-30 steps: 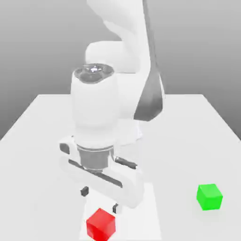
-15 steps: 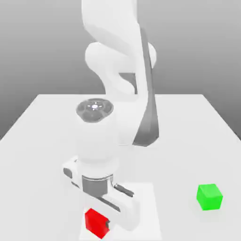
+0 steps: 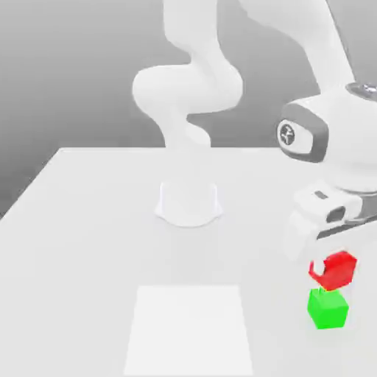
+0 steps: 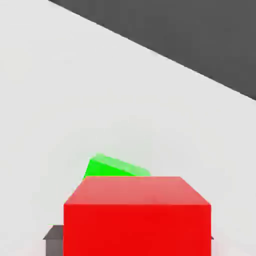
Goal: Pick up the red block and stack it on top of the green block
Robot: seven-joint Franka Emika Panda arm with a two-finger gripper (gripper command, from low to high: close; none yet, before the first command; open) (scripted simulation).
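The red block hangs in the air at the exterior view's right, just above the green block, which rests on the white table. My gripper is shut on the red block, its white hand reaching down from above. In the hand view the red block sits close to the camera, and the green block peeks out beyond it. No gap shows between the two blocks in the exterior view.
The arm's white base stands at the middle back of the table. A pale square patch marks the tabletop near the front edge. Beyond the table's far edge the background is dark grey.
My gripper closed on the red block at the front middle, lifted it and carried it to the exterior view's right, over the green block. The green block stayed put.
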